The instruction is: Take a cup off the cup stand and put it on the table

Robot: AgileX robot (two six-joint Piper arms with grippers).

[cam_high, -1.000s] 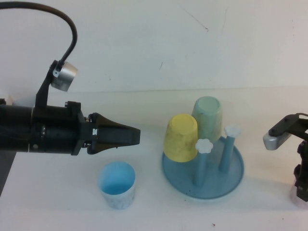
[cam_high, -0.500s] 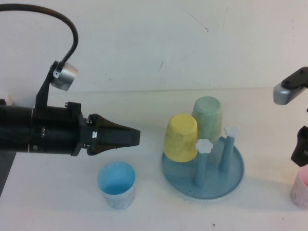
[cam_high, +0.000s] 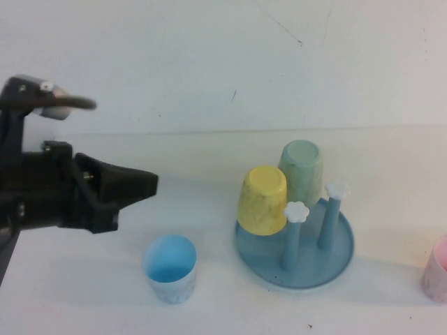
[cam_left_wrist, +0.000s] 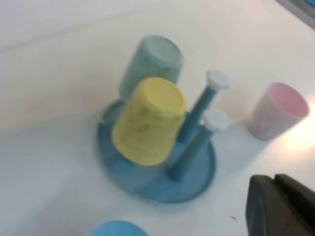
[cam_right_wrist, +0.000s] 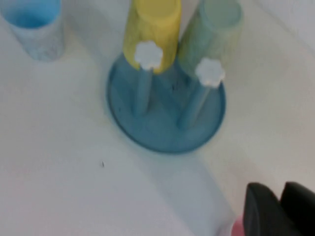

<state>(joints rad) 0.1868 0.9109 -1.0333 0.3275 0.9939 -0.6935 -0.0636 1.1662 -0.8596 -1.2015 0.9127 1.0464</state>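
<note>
As 1 cup [cam_high: 438, 278] sits by R gripper [cam_right_wrist: 281, 211] | 2 on stand [cam_high: 307, 269] | L gripper [cam_high: 140, 185] left | jaws closed

left arm [cam_high: 49, 192]: black, boxy | wrist camera [cam_high: 52, 105]: grey-capped

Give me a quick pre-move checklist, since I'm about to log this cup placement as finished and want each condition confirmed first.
1. Pink cup off the cup stand: ok, it stands apart from it.
2. Pink cup upright on the table, mouth up: ok.
3. Right gripper released from the pink cup: ok, it has risen clear and the cup stays on the table.
4. Left gripper away from the stand: ok, it hangs at the table's left side.
5. Yellow cup and green cup seated upside down on pegs: ok.
6. Blue cup upright on the table: ok.
</note>
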